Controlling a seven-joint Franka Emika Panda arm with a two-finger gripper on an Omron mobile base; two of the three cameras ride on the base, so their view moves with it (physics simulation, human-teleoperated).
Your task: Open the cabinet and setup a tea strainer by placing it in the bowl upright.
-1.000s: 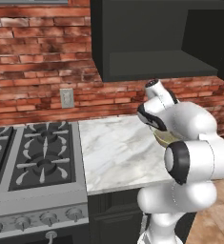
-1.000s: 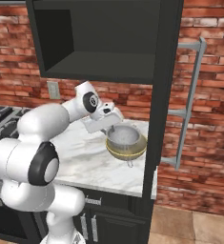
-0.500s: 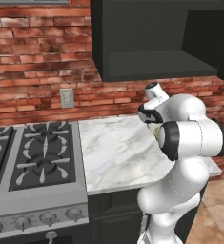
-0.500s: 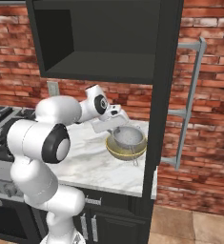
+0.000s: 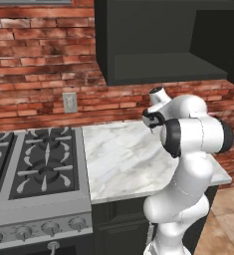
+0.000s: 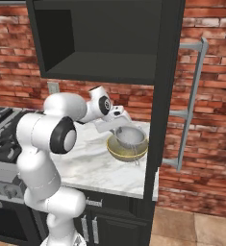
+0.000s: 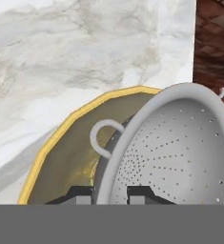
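The cabinet (image 6: 100, 43) on the wall stands open, its black door (image 6: 165, 96) swung out to the right with the silver bar handle (image 6: 191, 91) behind it. Below it, on the marble counter, sits the olive-gold bowl (image 6: 126, 153). The tea strainer (image 6: 131, 137) rests in the bowl with its rim above the bowl's rim. My gripper (image 6: 115, 127) is shut on the strainer's rim from the left. In the hand view the strainer (image 7: 180, 147) leans tilted inside the bowl (image 7: 66, 157), its rim between my gripper's (image 7: 111, 193) finger tips.
A gas stove (image 5: 34, 164) adjoins the marble counter (image 5: 123, 159) on the left. The open cabinet (image 5: 158, 40) hangs low over the counter. A brick wall with an outlet (image 5: 69, 102) backs it. The counter's right edge (image 7: 192, 43) lies close beside the bowl.
The arm's elbow has swung up and over toward the counter, and the hand has shifted right, closer to the bowl. The strainer stays held at the bowl.
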